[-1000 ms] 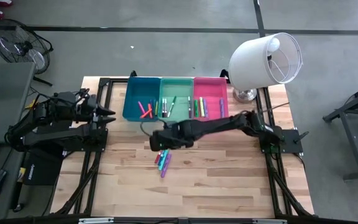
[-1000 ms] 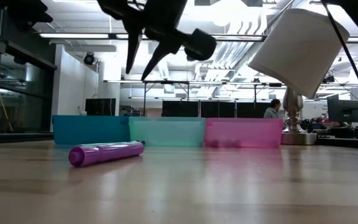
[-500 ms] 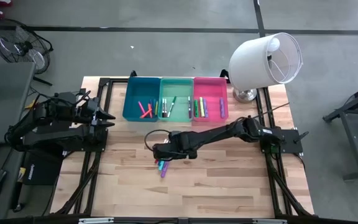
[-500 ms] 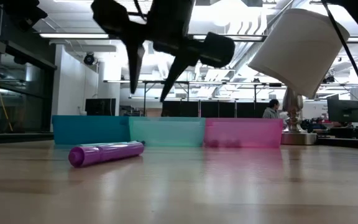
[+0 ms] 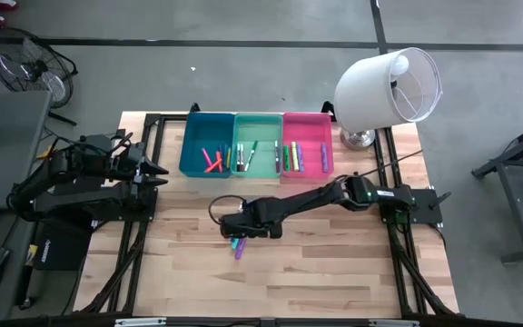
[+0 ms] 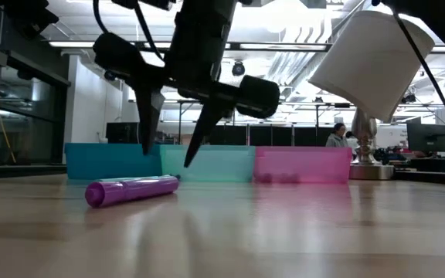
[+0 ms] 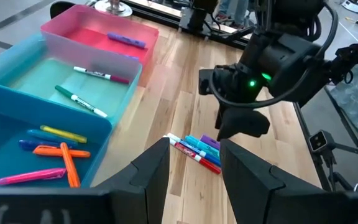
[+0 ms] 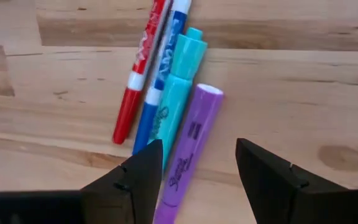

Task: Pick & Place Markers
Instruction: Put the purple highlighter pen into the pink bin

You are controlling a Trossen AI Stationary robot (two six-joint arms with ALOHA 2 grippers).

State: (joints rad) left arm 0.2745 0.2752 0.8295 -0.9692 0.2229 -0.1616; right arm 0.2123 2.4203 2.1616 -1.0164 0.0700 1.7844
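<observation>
The right arm reaches from the right of the high view across the bench point(image 5: 334, 272) toward centre frame, its end effector point(image 5: 235, 229) pointing down over a small cluster of markers point(image 5: 238, 243) just below the middle of the picture. In the low view its two fingers point(image 6: 148, 116) hang spread apart in the upper left-centre, tips above the wood and gripping nothing — the purple marker point(image 6: 130, 189) lies on the bench at lower left, in front of the bins. The right wrist view shows that marker point(image 8: 186, 149) lying between the spread fingers, with a teal marker point(image 8: 178, 93), a blue marker point(image 8: 160, 81) and a red marker point(image 8: 140, 71) side by side next to it. The left arm waits at the left edge of the high view, its end effector point(image 5: 155, 173) over the bench's left border; its fingers stand parted with nothing between them in the left wrist view. Three bins sit in a row at upper centre — blue bin point(image 5: 192, 136), mint green bin point(image 5: 260, 124) and pink bin point(image 5: 307, 123) — each with several markers inside. A white lamp point(image 5: 389, 86) stands at the upper right corner of the bench, clear of the arm.
</observation>
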